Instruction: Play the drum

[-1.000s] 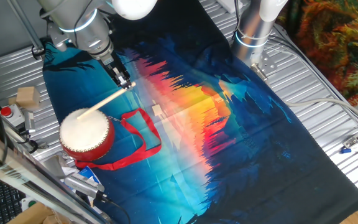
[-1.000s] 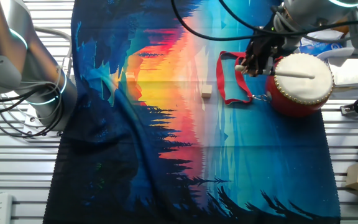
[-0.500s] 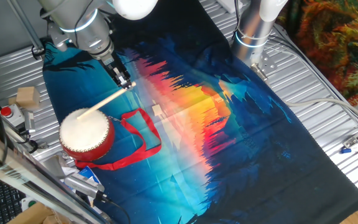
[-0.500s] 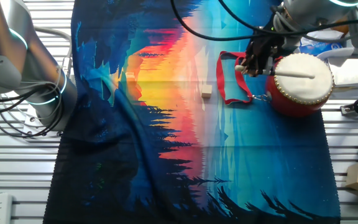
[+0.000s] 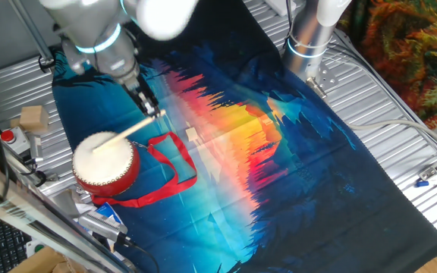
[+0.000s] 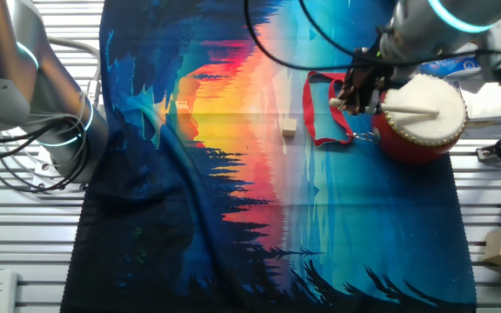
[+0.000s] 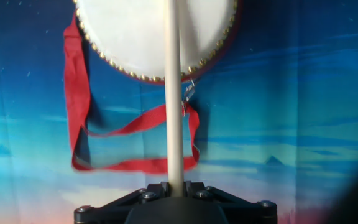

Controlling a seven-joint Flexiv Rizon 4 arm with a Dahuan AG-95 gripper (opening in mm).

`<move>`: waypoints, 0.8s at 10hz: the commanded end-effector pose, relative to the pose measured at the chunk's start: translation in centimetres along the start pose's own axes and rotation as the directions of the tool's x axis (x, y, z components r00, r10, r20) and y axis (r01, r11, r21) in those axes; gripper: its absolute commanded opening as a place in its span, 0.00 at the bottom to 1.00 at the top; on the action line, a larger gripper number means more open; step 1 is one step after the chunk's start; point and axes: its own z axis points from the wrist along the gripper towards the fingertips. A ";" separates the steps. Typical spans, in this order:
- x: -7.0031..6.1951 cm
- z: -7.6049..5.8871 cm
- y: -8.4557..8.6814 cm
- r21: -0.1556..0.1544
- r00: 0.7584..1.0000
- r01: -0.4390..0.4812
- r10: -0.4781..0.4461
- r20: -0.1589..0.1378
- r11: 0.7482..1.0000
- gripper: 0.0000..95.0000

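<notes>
The drum has a cream-white head and a red body and stands on the printed cloth; it also shows in the other fixed view and in the hand view. Its red ribbon strap lies on the cloth beside it. My gripper is shut on a thin pale wooden stick. The stick reaches over the drum head, its tip low on or just above the skin. In the hand view the stick runs from my gripper up across the head.
The blue and orange cloth covers a slatted metal table. A small wooden block lies on the cloth mid-table. A wooden cube and a red button sit at the left edge. A second arm's base stands at the back.
My gripper has dipped down and slightly toward the drum, bringing the stick lower over the drum head. The drum and strap have not moved.
</notes>
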 end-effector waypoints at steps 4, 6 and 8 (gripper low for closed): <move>1.3 -3.8 -0.2 0.008 0.999 -0.007 0.007 -0.034 1.000 0.00; 1.3 -3.8 -0.2 0.007 0.999 -0.006 0.006 -0.036 1.000 0.00; 1.3 -3.8 -0.2 0.007 0.999 -0.004 0.004 -0.038 1.000 0.00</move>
